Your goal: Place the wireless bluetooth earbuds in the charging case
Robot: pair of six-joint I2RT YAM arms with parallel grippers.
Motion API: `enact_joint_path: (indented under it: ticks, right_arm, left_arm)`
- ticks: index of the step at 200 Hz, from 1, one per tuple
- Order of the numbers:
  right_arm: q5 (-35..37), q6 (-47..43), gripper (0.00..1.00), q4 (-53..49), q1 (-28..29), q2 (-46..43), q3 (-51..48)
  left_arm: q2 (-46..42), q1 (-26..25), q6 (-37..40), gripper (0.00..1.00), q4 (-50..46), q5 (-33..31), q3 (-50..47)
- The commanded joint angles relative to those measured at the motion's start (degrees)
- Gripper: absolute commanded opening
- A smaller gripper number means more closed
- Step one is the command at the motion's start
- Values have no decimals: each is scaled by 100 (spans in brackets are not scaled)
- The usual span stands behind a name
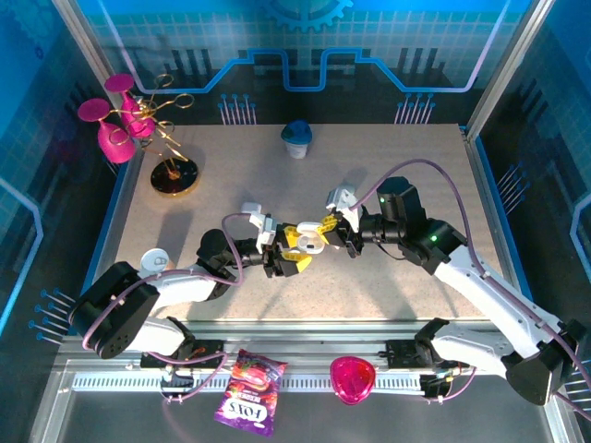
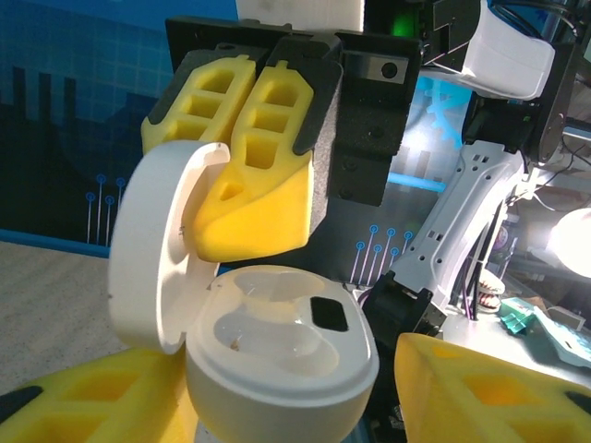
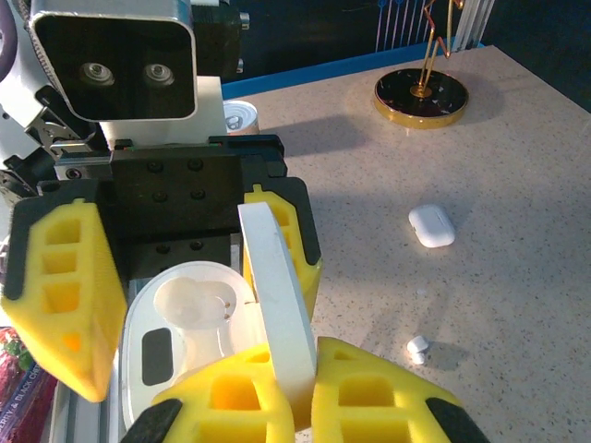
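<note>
- The open, round white plastic charging case (image 2: pixel 277 351) is held aloft at the centre of the overhead view. Both of its moulded wells look empty.
- The left gripper (image 2: pixel 277 406) has its yellow jaws part open on either side of the case body.
- The right gripper (image 3: pixel 294 392) has its jaws nearly together astride the hinged white lid (image 3: pixel 272 277), apparently nipping it to keep it open.
- One tiny white plastic earbud (image 3: pixel 417 348) lies on the speckled beige worktop (image 3: pixel 517 305) at the lower right of the right wrist view, well apart from the case. A closed white pill-shaped case (image 3: pixel 431 225) rests above it in that frame.
- The earbud is likely very light, rigid and slippery, so it could squirt out of a hard squeeze. A gentle pinch across its broader body, leaving the seating end free to face a well, seems best.
</note>
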Motion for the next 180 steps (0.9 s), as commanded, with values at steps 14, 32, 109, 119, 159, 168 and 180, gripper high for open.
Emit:
enact_joint_path:
  ticks: [14,32,109,119,159,168,180]
  right_arm:
    - [99,-77,2,46,77,-11,130]
    - [104,-66,2,83,73,-15,113]
    - [-17,-127,2,13,95,69,142]
    - [-6,-120,2,9,95,64,143]
    - [74,-106,5,26,95,52,130]
    - [111,-85,8,42,94,45,117]
    - [134,-68,9,59,94,12,109]
  left_arm:
    - [69,3,-9,58,144,45,180]
    - [88,-1,-33,58,152,62,202]
    - [118,5,-5,47,153,65,233]
    - [123,2,-10,46,155,78,230]
    - [124,6,12,39,155,75,212]
    - [124,6,18,37,152,73,204]
    - [133,7,36,36,156,79,199]
